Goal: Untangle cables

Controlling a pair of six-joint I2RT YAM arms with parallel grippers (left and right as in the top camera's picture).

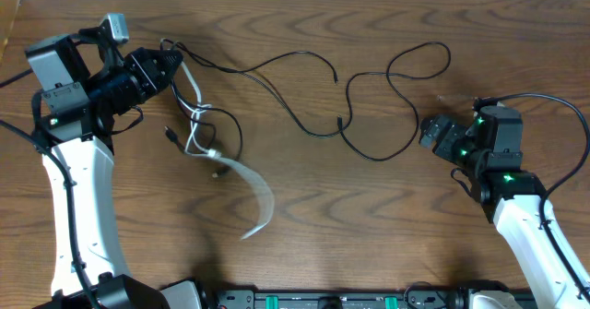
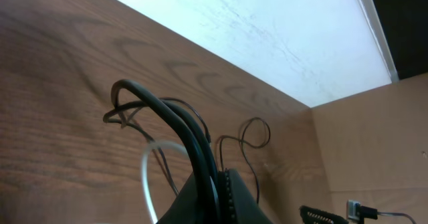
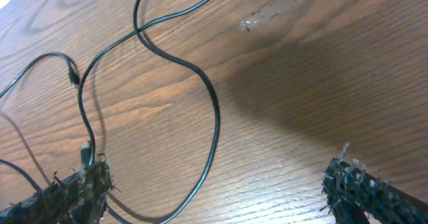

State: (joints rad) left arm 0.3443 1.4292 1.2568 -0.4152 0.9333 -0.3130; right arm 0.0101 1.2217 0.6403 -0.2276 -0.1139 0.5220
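Note:
Thin black cables [image 1: 277,62] run across the wooden table from my left gripper [image 1: 173,69] toward the middle and loop on to the right [image 1: 406,69]. A white cable [image 1: 195,129] hangs tangled with black cords below the left gripper. In the left wrist view the left gripper [image 2: 217,178] is shut on a raised black cable [image 2: 167,110], with the white cable [image 2: 146,170] looping beside it. My right gripper [image 1: 426,132] is open and low over the table. In the right wrist view a black cable loop [image 3: 212,117] lies between its fingers [image 3: 217,182], untouched.
The white cable's loose end swings, blurred, below the tangle. A small clear scrap [image 3: 274,13] lies beyond the right gripper. The table's far edge meets a white wall [image 2: 267,30].

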